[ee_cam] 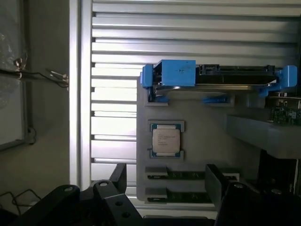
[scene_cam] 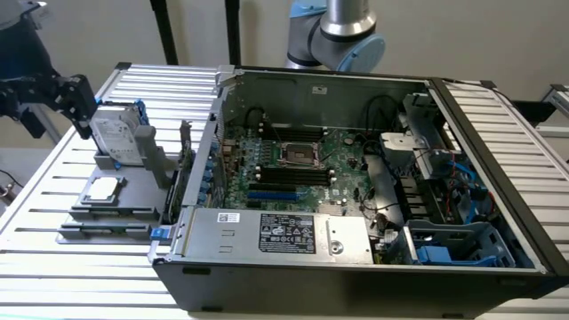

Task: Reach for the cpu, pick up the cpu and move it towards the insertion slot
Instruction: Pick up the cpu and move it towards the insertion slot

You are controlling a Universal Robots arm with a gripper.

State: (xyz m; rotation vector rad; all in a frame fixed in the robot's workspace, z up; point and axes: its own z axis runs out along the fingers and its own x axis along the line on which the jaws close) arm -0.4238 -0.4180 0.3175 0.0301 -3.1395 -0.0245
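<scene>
Gripper (ee_cam: 167, 181) hangs wide open, clear of the cpu (ee_cam: 165, 140); blue-framed hard drive (ee_cam: 211, 77) stands just beside it, grey holder (ee_cam: 197, 127) partly hidden behind dark fingers (ee_cam: 214, 181).

The cpu (scene_cam: 105, 188) (ee_cam: 165, 140) is a small, thin square chip with a plain silver-grey metal top. It lies flat and face-up in a recess of the grey holder (ee_cam: 202, 132), near the upright hard drive (scene_cam: 117, 137). The insertion slot (scene_cam: 298, 155) is a square socket with a shiny metal frame and dark centre. It lies level on the green motherboard (scene_cam: 342, 150) inside the open case (scene_cam: 356, 83), well apart from the cpu.
</scene>
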